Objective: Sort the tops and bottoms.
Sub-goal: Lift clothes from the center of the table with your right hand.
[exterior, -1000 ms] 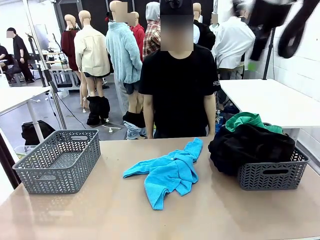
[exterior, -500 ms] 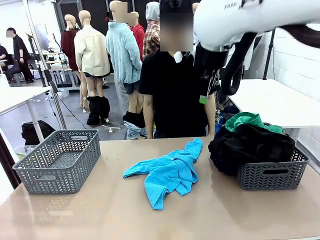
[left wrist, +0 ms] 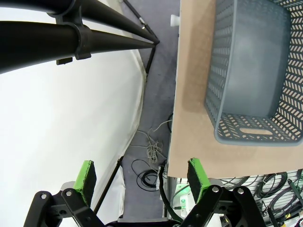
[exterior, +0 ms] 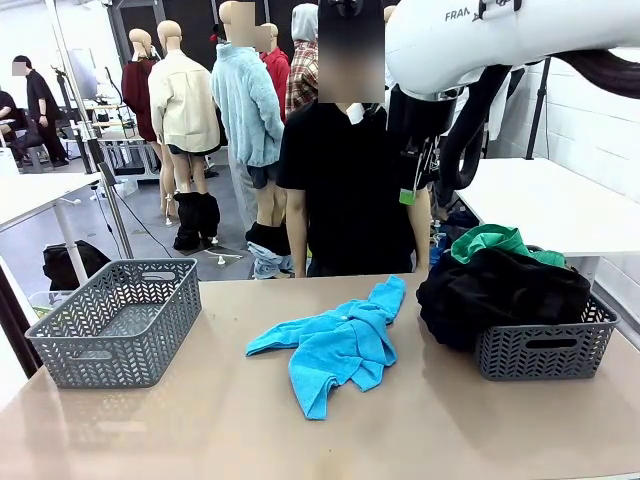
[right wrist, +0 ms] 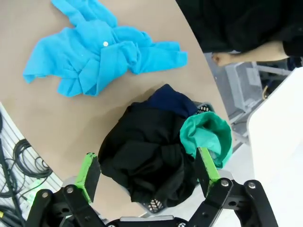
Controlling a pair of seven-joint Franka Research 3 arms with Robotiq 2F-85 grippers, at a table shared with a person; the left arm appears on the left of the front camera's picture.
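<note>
The top, a sky-blue shirt (exterior: pixel 335 345) (right wrist: pixel 102 59), lies crumpled on the middle of the table. The bottoms are heaped in the grey basket (exterior: pixel 545 352) at the right: a black garment (exterior: pixel 500 290) (right wrist: pixel 142 156), an emerald green one (exterior: pixel 490 240) (right wrist: pixel 207 133) and a dark navy one (right wrist: pixel 170 101). My right gripper (exterior: pixel 413 180) (right wrist: pixel 147 172) hangs open high above the heap and touches nothing. Off the table's left end, my left gripper (left wrist: pixel 142 177) stands open over the floor.
A grey basket (exterior: pixel 120 320) (left wrist: pixel 246 71) with nothing in it stands at the table's left end. A person in a black shirt (exterior: pixel 350 180) stands at the far edge, one hand (right wrist: pixel 221 59) hanging beside the table. Cables (left wrist: pixel 151 163) lie on the floor.
My right arm has swung in from the upper right and now hangs over the right side of the table. The clothes and baskets have not moved.
</note>
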